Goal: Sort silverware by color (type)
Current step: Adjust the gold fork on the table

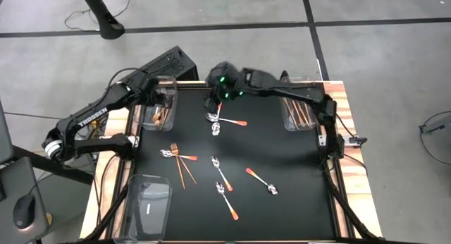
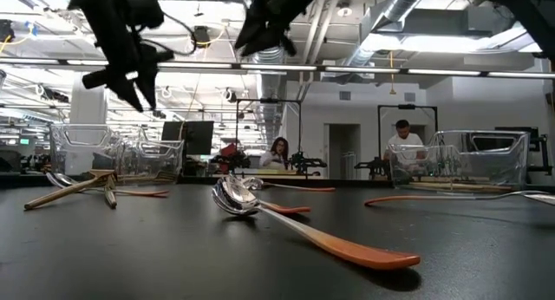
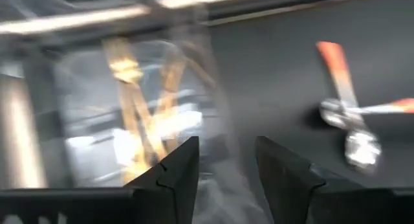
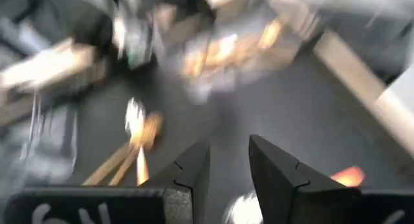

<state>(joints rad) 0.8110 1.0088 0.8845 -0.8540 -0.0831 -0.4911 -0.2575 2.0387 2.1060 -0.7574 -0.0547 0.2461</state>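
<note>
Silverware lies scattered on the black table: two spoons with orange-red handles (image 1: pixel 216 121) near the far edge, a spoon and a gold fork (image 1: pixel 174 154) beside one other copper-colored piece (image 1: pixel 183 172), and three more spoons (image 1: pixel 220 170) (image 1: pixel 226 197) (image 1: pixel 261 179). My left gripper (image 1: pixel 164 100) (image 3: pixel 226 160) hovers open and empty over the far-left bin (image 1: pixel 159 110), which holds gold forks (image 3: pixel 139 107). My right gripper (image 1: pixel 213 101) (image 4: pixel 229 160) hangs open and empty above the two far spoons.
A clear bin at the far right (image 1: pixel 297 114) holds copper knives. Another clear bin (image 1: pixel 149 205) sits at the near-left corner with a small pale item inside. People sit in the room beyond the table (image 2: pixel 279 153). The table's wooden rim (image 1: pixel 347 166) frames the black mat.
</note>
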